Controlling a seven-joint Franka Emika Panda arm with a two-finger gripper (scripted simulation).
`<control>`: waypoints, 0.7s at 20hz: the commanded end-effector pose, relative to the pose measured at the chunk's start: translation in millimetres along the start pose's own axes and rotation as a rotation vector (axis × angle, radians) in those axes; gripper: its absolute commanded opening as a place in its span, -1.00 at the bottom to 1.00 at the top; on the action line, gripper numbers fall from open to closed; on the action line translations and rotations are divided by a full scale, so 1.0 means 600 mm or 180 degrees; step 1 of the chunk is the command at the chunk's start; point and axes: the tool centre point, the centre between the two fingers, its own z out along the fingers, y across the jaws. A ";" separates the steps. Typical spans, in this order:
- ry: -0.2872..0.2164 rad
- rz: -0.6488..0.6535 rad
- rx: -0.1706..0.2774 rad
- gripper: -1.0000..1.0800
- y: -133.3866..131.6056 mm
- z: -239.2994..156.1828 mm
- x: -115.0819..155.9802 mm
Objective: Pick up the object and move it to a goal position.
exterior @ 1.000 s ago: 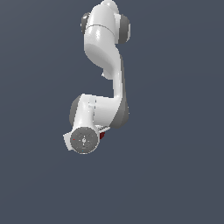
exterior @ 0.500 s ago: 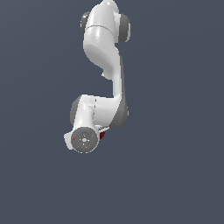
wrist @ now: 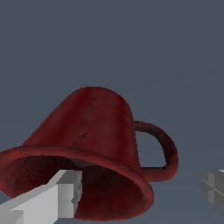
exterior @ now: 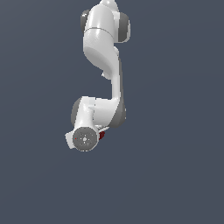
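We see the fingers [wrist: 57,199] spread wide apart around the dark red mug [wrist: 94,144], one over its dark open mouth, the other beyond its handle [wrist: 162,151]. In the exterior view the mug [exterior: 101,135] peeks out just beside the arm's [exterior: 105,65] wrist.

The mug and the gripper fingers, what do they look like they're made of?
The mug looks like glazed ceramic or enamel: dark red, mottled, with a faint sheen and a darker inside. As a render, that stays a guess. The fingers look like matte light grey metal or plastic: flat, blocky faces with no gloss.
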 end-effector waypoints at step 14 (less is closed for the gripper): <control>-0.0004 0.0000 0.0001 -1.00 0.000 0.000 -0.003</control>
